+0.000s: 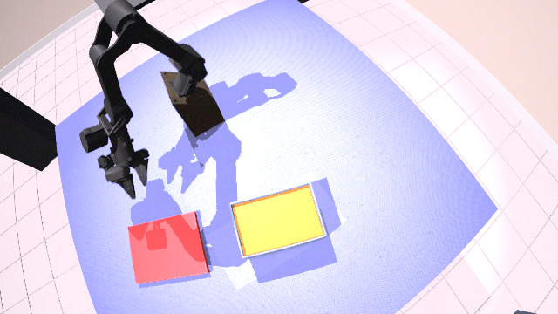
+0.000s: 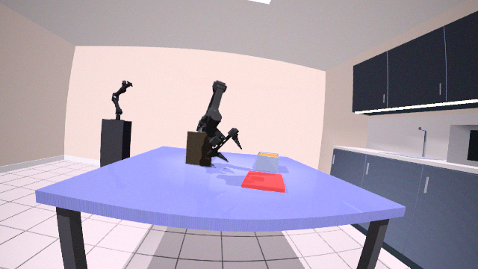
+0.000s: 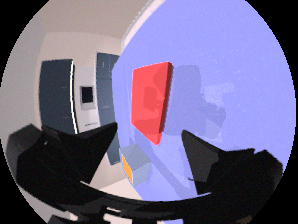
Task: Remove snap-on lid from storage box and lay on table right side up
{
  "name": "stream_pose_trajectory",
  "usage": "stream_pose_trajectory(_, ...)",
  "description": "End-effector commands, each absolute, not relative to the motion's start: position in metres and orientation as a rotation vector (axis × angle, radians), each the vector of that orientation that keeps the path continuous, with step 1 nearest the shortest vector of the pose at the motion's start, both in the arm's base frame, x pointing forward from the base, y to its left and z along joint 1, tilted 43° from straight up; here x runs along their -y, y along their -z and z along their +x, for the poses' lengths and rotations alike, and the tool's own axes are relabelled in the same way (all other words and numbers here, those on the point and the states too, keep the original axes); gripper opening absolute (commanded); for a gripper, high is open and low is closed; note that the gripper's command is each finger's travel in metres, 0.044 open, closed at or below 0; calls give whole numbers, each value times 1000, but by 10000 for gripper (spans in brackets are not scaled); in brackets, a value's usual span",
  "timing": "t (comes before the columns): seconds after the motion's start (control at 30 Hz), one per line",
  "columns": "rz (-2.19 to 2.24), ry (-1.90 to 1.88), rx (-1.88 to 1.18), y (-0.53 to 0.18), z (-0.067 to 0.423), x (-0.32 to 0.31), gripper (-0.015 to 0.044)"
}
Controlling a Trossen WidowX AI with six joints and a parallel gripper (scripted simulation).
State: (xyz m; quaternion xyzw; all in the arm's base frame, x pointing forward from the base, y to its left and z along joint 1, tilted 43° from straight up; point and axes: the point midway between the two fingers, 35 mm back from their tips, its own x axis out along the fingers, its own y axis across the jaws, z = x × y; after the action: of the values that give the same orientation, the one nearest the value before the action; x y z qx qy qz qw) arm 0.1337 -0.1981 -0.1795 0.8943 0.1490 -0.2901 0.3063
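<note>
The red lid (image 1: pixel 167 249) (image 2: pixel 264 181) (image 3: pixel 152 99) lies flat on the blue table (image 1: pixel 349 131) (image 2: pixel 149 179), apart from the box and to its left in the top view. The storage box (image 1: pixel 279 220) (image 2: pixel 267 164) (image 3: pixel 135 163) stands open, with its yellow inside showing. My gripper (image 1: pixel 137 185) (image 2: pixel 233 153) (image 3: pixel 149 129) is open and empty. It hangs in the air above the table, just behind the lid's far edge, with its fingers pointing down toward the lid.
A brown block (image 1: pixel 198 106) (image 2: pixel 196 148) at the arm's base stands at the back of the table. A black pedestal (image 1: pixel 22 135) (image 2: pixel 116 142) with a second arm stands off the table. Kitchen counters (image 2: pixel 411 175) line the right wall.
</note>
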Motion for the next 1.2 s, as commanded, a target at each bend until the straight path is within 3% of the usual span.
stream_pose_trajectory(0.0, 2362, 762, -392, 171, 129, 204, 440)
stream_pose_trajectory(1.17, 2362, 763, -392, 158, 121, 210, 440)
